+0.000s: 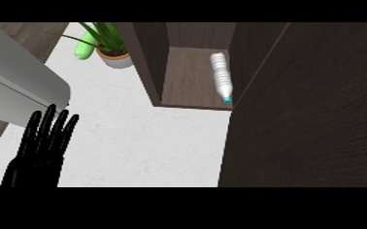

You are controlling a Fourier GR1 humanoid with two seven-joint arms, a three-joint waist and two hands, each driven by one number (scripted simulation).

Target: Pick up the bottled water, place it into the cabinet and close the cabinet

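Bottled water (221, 76) lies inside cabinet (197, 53), well up-right of my open, empty left hand (43, 143). I judge it light, smooth; grip mid-body. Right hand unseen.

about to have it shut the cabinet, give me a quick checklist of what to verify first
1. Bottled water inside the cabinet: ok, it lies on its side on the cabinet floor.
2. Bottle clear of the door's path: cannot tell, its blue cap sits close to the front edge.
3. Cabinet door open and in view: ok, the dark panel at the right stands open.
4. Right hand ready at the door: cannot tell, it is not in view.
5. Left hand out of the way: ok, it rests open at lower left.
6. Potted plant clear of the door: ok, it stands left of the cabinet.
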